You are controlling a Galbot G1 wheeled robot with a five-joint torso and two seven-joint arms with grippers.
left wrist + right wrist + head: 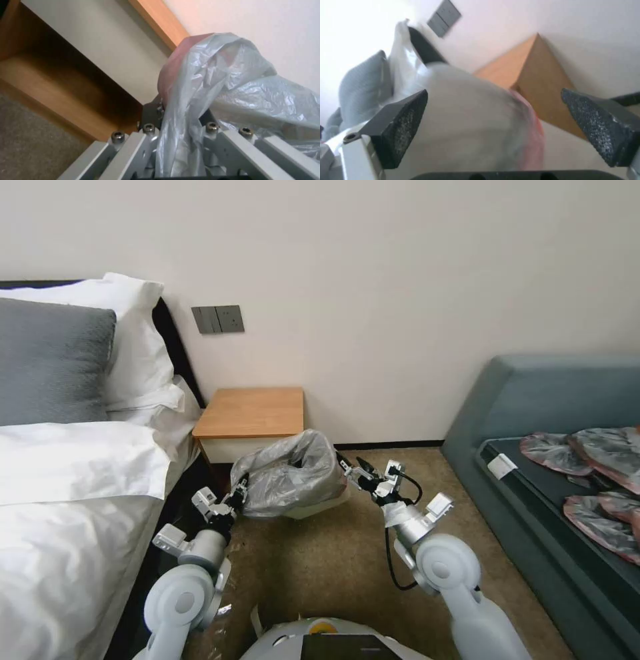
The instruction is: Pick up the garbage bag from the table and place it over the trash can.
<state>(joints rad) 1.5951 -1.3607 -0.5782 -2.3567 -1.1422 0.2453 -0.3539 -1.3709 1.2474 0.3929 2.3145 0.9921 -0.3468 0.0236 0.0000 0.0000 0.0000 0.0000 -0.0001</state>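
Grey crinkly plastic of the garbage bag (293, 473) is draped over the trash can (319, 507), which is held tilted above the carpet just in front of the nightstand (250, 411), nearer the robot. At the bag's left edge the left tool (238, 495) is closed on a fold of the film, which runs between its fingers in the left wrist view. At the bag's right edge the right tool (348, 467) has its pads (403, 125) spread wide, gripping nothing. To do this step well, I judge the pinkish-red rim (173, 67) should be stretched evenly and drawn down past the bin's lip on both sides, without tearing the thin film. Counted: 1 bag on the bin, 1 bin, 1 nightstand, 2 tools.
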